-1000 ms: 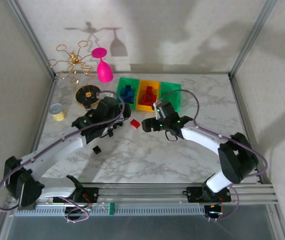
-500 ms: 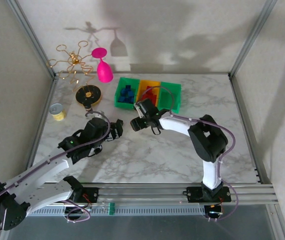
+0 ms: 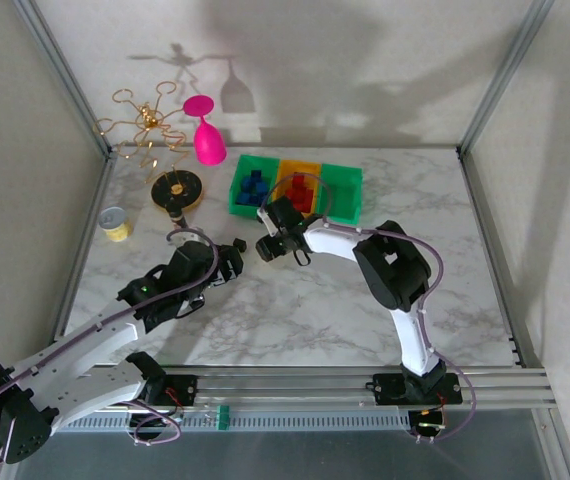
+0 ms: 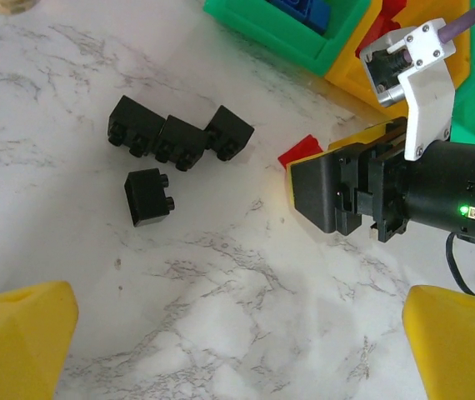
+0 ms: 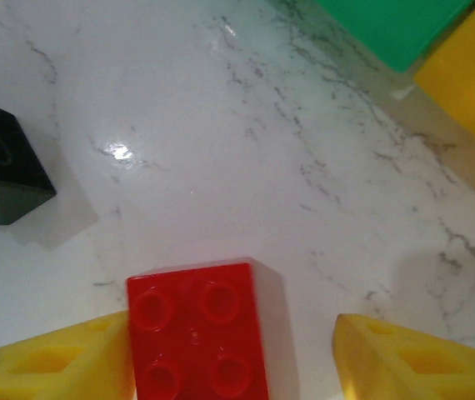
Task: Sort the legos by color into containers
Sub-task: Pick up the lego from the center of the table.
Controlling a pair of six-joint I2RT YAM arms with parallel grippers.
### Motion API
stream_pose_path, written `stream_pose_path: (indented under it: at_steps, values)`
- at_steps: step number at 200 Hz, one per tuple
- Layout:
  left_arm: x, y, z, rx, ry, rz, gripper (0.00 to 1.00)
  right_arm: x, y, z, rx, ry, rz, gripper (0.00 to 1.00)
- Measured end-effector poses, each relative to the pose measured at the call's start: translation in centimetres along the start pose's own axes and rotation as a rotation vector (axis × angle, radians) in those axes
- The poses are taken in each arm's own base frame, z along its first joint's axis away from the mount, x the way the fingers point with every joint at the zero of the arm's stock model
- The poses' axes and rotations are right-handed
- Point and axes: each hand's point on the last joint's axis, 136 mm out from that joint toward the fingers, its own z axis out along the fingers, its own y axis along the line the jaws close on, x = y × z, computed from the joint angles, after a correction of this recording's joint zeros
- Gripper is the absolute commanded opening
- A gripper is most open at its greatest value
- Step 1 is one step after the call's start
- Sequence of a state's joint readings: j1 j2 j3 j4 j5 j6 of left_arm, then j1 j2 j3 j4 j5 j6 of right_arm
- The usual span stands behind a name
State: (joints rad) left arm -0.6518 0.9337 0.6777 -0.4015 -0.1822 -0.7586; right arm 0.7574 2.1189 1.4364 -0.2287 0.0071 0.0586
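Pulled the left gripper (image 3: 233, 260) back toward the near edge and spread it wide, then swung the right gripper (image 3: 263, 248) leftward, lowered it astride the red lego (image 5: 200, 329) and narrowed it.

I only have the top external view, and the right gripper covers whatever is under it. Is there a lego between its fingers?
Observer: Yes. The right wrist view shows a red lego, studs up, between the fingers of the right gripper.
Operator: Is it clamped?
Observer: Not yet. One finger touches it, the other stands apart from it.
Operator: What lies ahead of the left gripper?
Observer: In the left wrist view, four black legos lie on the table, three bunched together and one apart.
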Motion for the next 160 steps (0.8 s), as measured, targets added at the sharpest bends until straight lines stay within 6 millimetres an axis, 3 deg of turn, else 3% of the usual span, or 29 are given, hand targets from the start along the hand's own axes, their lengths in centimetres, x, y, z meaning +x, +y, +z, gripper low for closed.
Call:
stream_pose_path:
  at_steps: [62,108,142,160]
  values:
    - [0.1,0.4,0.3,-0.016,-0.006,-0.022,1.00,-0.2,0.4,0.1,-0.005,-0.003,-0.010,0.36]
    - [0.0,0.6,0.2,-0.023,-0.017,-0.022,1.00,-0.6,0.6,-0.8,-0.013,-0.011,0.010,0.35]
    - [-0.3,0.3,0.2,-0.019,-0.021,-0.023,1.00,-3.3,0.1,-3.7,-0.012,-0.082,0.061,0.36]
    - [-0.8,-0.3,0.2,-0.010,-0.028,-0.022,0.99,-5.6,-1.2,-5.6,0.010,-0.146,0.096,0.36]
